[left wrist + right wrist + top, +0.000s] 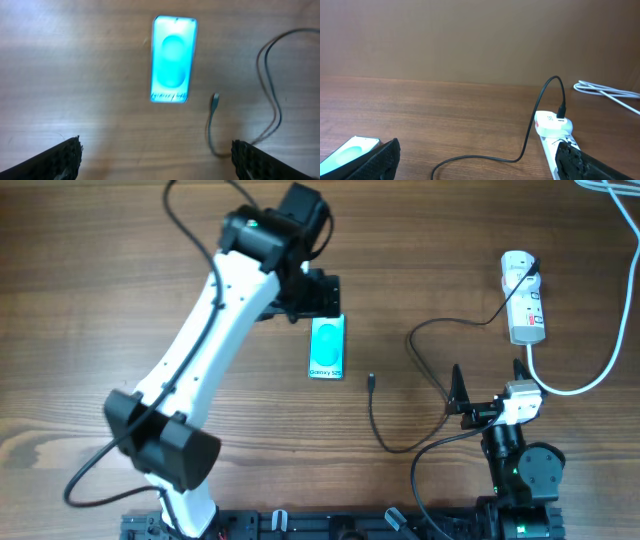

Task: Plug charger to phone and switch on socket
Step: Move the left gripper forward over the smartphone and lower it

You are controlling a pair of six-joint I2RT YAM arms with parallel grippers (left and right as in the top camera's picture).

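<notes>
**Handling Notes: Phone, Charger, Socket**

The left gripper (156, 159) hovers just beyond the phone's far end, jaws apart and empty. The phone (327, 348) is a flat rigid slab with a glossy cyan screen, lying on the wood-grain table (90, 290). It is probably light and slippery; brace it by the long edges. The charger (373, 415) ends in a metallic plug tip (372, 380) near the phone's right side, not touching. Its thin black cable is limp and curling; grip just behind the tip. The right gripper (485, 161) holds nothing, jaws apart. The socket (524, 298) lies far right and is hard white plastic.
</notes>
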